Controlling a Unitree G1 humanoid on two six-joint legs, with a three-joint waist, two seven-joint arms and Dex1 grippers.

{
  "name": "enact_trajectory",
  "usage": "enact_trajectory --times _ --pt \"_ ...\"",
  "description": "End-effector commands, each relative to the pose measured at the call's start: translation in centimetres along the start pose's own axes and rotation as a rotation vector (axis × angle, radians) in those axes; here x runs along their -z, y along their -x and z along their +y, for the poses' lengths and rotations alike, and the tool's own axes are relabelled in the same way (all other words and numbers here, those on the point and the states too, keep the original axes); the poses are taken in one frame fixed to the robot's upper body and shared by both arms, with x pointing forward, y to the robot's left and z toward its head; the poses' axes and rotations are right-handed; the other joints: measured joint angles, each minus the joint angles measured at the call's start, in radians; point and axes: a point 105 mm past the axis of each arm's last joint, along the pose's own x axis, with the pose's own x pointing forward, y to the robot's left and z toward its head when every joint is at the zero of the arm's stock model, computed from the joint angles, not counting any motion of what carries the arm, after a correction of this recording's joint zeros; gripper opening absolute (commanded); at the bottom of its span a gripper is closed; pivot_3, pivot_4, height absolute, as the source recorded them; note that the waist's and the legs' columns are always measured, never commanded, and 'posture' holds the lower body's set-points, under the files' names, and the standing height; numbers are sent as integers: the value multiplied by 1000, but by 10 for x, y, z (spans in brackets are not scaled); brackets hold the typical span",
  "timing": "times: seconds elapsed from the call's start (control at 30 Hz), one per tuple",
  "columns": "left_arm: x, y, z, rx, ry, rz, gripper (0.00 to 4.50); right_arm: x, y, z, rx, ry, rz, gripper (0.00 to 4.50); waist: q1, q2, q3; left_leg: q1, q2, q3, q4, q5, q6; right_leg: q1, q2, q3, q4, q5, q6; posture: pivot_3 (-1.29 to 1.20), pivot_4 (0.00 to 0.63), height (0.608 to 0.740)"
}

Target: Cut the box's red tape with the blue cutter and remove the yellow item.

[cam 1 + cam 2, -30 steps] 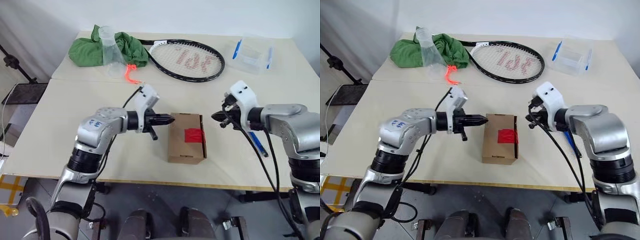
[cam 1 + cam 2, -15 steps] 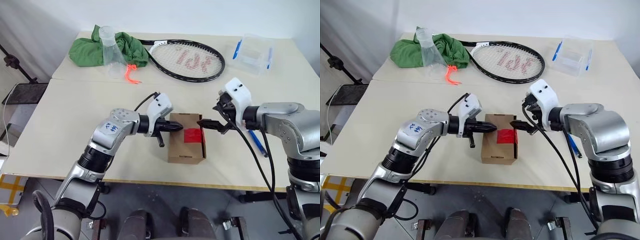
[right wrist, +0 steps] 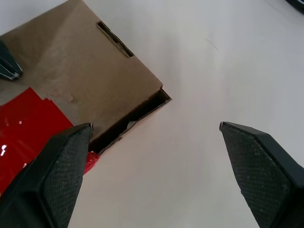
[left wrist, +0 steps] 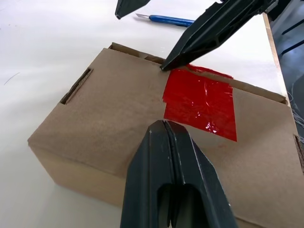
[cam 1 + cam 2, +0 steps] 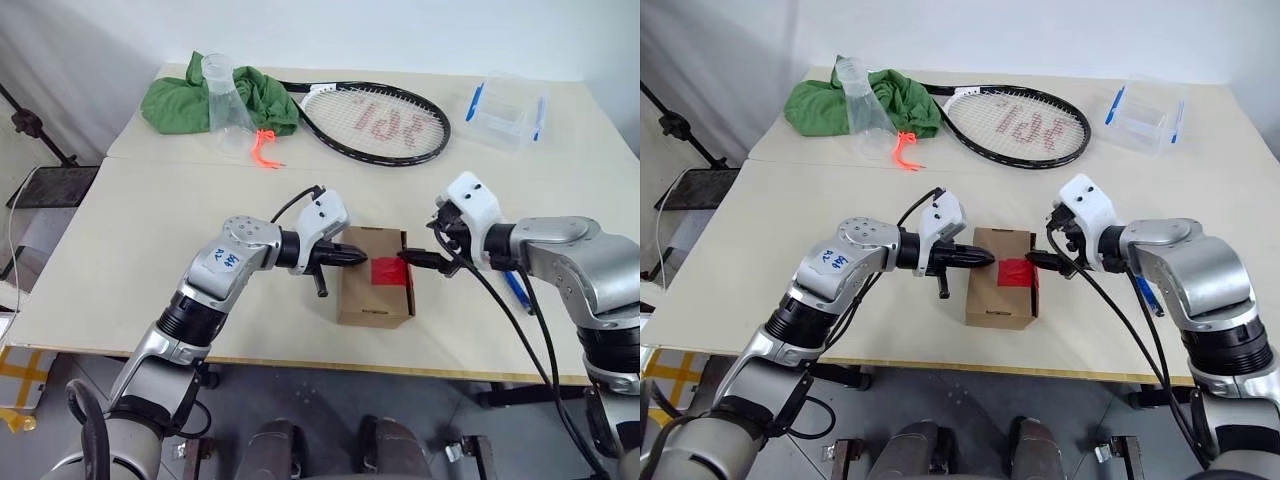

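Observation:
The brown cardboard box (image 5: 358, 292) lies near the table's front edge, with the red tape (image 5: 387, 271) across its top on the right side. My left gripper (image 5: 356, 257) is shut, its tip over the box's top just left of the tape (image 4: 199, 102). My right gripper (image 5: 420, 246) is open. One of its fingertips (image 4: 165, 65) touches the box's right edge at the tape, and the other hangs over the table beyond the box. The blue cutter (image 4: 166, 19) lies on the table right of the box, behind my right arm. The yellow item is on the floor left of the table.
At the back of the table lie a tennis racket (image 5: 375, 120), a green cloth (image 5: 175, 103) with a clear cup (image 5: 220, 92), and an orange cord (image 5: 262, 148). A clear container with blue clips (image 5: 505, 108) is at the back right. A seam (image 5: 180, 162) crosses the table.
My right gripper has opened and come in to the box's right edge at the tape. My left gripper, still shut, has shifted slightly onto the box top.

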Motion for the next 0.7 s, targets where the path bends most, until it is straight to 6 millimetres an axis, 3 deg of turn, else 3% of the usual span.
enact_trajectory --times 0.03,0.2,0.47,0.7 --pt "6 3 1 -15 13 23 0 37 0 -12 39 -37 140 4453 1 -2 -1 0 0 0 0 0 0 0 0 0 0 0 0 0 150 740" --pt "8 3 0 -12 21 25 0 51 2 -19 52 -28 183 4453 -2 -4 -2 0 0 -1 0 0 0 1 0 1 0 0 0 0 150 740" --pt "10 3 1 -16 29 35 0 66 -8 -12 3 4 235 4453 -6 -4 -2 0 1 0 0 0 0 -1 1 1 0 0 0 0 150 740" --pt "14 12 6 -58 52 35 0 76 0 -22 38 32 271 4453 -5 -4 -2 0 1 0 1 0 0 0 1 1 0 0 0 0 150 740"
